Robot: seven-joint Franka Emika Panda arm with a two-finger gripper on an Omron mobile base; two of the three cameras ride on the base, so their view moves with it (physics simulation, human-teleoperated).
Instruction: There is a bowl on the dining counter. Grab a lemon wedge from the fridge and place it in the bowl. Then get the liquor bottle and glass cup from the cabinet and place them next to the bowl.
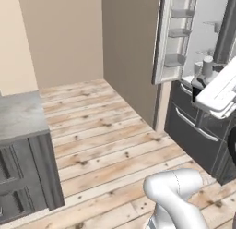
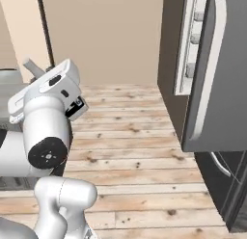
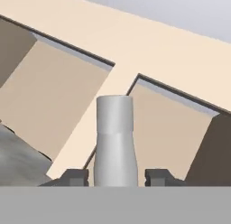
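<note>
My gripper is shut on the liquor bottle. Its pale neck rises between the two dark fingertips in the hand view. In the left base view the liquor bottle stands upright at the hand, its grey-white neck above a dark body, in front of the open fridge. From the right base view the fridge door with its long pale handle hangs open at the right, and the bottle neck pokes out past the hand at the left. The bowl, lemon wedge, glass cup and dining counter are out of view.
A dark grey panelled cabinet with a grey top stands at the left. A tall brown panel flanks the fridge. Open wooden floor lies between them. A beige frame with openings lies ahead of the hand.
</note>
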